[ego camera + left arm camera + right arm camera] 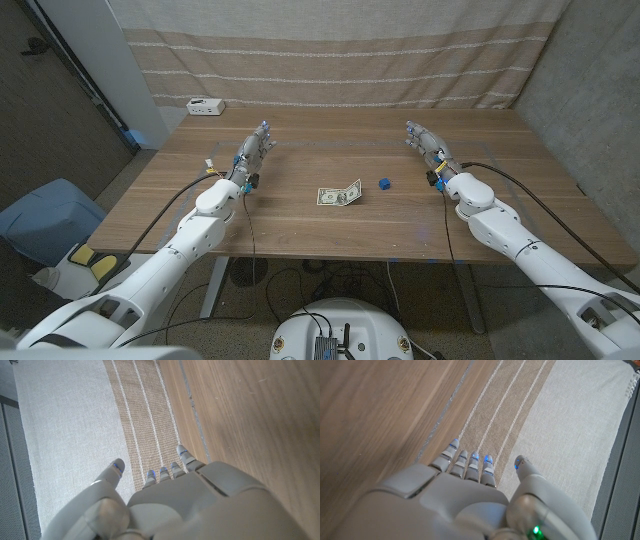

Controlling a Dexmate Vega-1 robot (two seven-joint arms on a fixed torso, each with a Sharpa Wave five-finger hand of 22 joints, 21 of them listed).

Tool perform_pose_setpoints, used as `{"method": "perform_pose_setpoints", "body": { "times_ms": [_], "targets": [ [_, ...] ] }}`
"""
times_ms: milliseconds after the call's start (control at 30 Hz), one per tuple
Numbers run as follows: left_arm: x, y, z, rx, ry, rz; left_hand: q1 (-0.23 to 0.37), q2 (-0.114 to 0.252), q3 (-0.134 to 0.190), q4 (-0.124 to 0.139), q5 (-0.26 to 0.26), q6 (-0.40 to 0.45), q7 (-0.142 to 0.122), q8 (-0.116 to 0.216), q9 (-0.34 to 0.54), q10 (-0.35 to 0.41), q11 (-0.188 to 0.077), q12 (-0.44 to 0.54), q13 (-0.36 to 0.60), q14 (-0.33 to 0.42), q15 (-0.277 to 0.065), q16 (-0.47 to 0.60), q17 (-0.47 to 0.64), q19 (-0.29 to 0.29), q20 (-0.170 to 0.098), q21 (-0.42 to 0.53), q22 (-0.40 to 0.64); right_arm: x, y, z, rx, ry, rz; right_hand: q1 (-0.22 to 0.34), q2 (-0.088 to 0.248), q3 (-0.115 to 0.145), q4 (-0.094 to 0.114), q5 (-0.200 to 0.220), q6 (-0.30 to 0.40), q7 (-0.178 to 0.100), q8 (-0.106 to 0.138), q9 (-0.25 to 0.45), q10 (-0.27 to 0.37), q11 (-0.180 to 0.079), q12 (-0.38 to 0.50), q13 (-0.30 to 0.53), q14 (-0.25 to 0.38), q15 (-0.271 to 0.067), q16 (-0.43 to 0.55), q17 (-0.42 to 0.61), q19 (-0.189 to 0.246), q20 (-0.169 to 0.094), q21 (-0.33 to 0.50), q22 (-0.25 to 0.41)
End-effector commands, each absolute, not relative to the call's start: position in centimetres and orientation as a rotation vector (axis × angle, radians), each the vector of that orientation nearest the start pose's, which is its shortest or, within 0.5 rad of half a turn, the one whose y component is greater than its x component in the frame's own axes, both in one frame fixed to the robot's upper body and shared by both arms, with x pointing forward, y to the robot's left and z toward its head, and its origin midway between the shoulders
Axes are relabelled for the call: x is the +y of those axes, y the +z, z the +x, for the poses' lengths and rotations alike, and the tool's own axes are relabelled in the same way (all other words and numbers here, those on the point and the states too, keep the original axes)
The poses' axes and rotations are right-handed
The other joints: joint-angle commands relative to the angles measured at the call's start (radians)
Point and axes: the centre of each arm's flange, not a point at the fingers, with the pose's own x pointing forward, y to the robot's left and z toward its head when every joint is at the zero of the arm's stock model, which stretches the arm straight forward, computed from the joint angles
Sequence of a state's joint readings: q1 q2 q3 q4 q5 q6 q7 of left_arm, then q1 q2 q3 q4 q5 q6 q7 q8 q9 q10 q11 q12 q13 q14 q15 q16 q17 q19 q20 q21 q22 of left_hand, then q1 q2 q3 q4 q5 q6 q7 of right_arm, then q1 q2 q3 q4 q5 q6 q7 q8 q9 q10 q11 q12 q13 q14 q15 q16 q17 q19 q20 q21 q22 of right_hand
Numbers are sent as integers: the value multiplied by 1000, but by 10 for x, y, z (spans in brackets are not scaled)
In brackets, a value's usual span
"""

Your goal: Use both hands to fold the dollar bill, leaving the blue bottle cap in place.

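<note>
1. Head view: a green-grey paper dollar bill [340, 195] is seen lying near the middle of the brown wooden surface [300, 215], its long axis running roughly side to side, with its right end raised or partly turned up. A small blue plastic bottle cap [384, 183] stands just beside that right end, apart from the bill. The left robot hand [255, 148] and the right robot hand [428, 145] are held farther back, well apart from the bill on either side, fingers extended and holding nothing. The bill lies inward of and nearer the robot than both; neither hand is clearly closer, though the cap is on the right hand's side.

2. Left wrist view: the left robot hand [200, 505] is shown with straight fingers, empty, pointing toward a striped beige curtain [145, 415], a backdrop detail seen more closely here.

3. Right wrist view: the right robot hand [455, 505] is likewise extended and empty, the same striped cloth lying ahead.
</note>
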State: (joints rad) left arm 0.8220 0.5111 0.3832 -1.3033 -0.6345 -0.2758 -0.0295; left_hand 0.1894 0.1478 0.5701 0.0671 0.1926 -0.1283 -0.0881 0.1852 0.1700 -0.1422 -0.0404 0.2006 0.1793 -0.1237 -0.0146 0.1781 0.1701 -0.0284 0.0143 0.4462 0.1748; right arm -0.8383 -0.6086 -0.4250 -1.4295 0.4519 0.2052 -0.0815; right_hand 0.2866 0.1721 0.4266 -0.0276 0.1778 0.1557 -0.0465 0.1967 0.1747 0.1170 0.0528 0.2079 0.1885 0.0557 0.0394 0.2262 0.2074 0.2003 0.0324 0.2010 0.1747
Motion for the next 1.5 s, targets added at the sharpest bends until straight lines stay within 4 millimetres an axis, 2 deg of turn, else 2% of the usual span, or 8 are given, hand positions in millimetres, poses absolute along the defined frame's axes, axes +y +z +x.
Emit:
{"method": "perform_pose_setpoints", "body": {
  "times_ms": [33,167,400,1133,1500],
  "targets": [
    [279,-19,654,-588,-236,-10,3,-8,-1,-4,1,7,-2,1,2,0,6,3,2,1,7,7,3,-3,3,-1,5,-273,-4,626,-605,126,-363,15,8,10,-1,7,20,2,11,5,18,-2,7,5,6,-2,10,2,4,3,8,4],
    [278,-19,653,-587,-239,-7,2,-9,-2,-4,0,19,6,4,2,8,18,5,2,6,17,8,3,-2,8,-4,5,-270,-4,621,-595,128,-409,16,8,11,0,7,21,-1,9,5,26,3,9,5,12,-2,12,3,5,3,8,4],
    [277,-20,649,-591,-245,2,0,-10,-3,-3,0,30,5,6,3,22,27,10,3,12,28,9,3,3,12,-5,5,-264,-2,609,-592,109,-500,16,11,13,4,7,23,-4,7,5,35,3,11,5,27,-7,19,5,11,2,10,4],
    [272,-30,631,-589,-263,25,-2,-12,-5,-2,0,42,10,4,3,35,32,11,4,17,33,7,4,9,14,-11,6,-248,-5,576,-599,85,-733,19,14,20,10,8,53,-3,11,6,61,-3,15,6,48,-18,27,8,20,-1,12,4],
    [271,-34,622,-594,-265,26,-3,-12,-5,-2,1,43,11,2,3,36,32,10,4,18,33,7,4,10,15,-14,6,-235,-7,562,-632,84,-823,28,15,28,13,9,85,-2,15,6,90,-2,20,6,80,-30,40,10,32,-3,14,4]
  ]
}}
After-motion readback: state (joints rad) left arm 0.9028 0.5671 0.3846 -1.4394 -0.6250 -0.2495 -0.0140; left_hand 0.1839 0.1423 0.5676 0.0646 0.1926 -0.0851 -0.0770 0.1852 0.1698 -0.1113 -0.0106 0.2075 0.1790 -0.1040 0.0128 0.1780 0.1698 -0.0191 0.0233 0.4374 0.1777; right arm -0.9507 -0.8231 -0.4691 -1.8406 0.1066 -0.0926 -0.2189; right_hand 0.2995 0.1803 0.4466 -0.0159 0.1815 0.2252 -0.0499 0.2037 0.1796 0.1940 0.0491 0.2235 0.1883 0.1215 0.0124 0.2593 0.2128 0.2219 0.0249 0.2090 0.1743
